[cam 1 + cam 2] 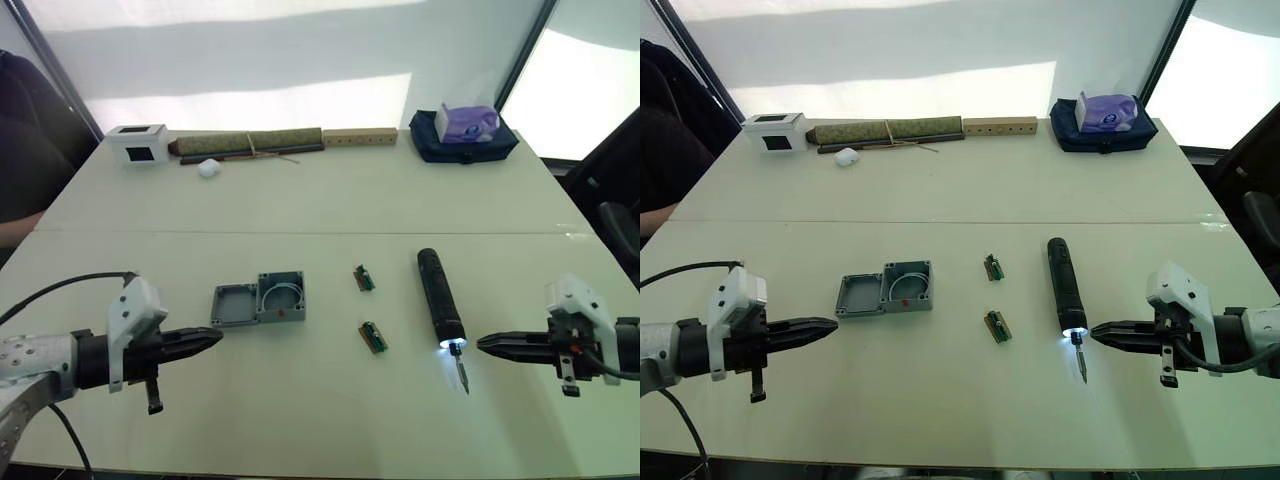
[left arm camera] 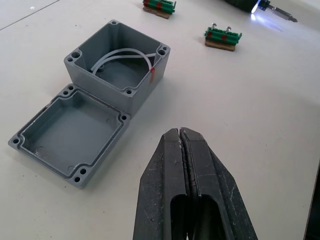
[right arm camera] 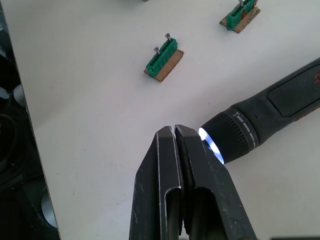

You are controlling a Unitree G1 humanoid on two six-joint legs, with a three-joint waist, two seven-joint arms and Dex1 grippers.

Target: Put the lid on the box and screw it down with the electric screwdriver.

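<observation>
Deep square grey metal box [image 1: 281, 297]: open side up on the pale table [image 1: 330, 205], a white wire loop inside, a small red mark on one wall; no legible writing. Shallow square grey metal lid [image 1: 234, 305]: inner face up, touching the box on its left side. Thick black cylindrical electric screwdriver [image 1: 439, 297]: lying flat, right of centre, white light lit, thin metal bit pointing towards the near edge; red marking on its grip too small to read. Two small green circuit pieces [image 1: 364, 278], [image 1: 374, 337]: between box and screwdriver. Left gripper [image 1: 210, 339]: fingers pressed together, empty, just near the lid. Right gripper [image 1: 487, 345]: fingers together, empty, tip beside the screwdriver's lit end.
</observation>
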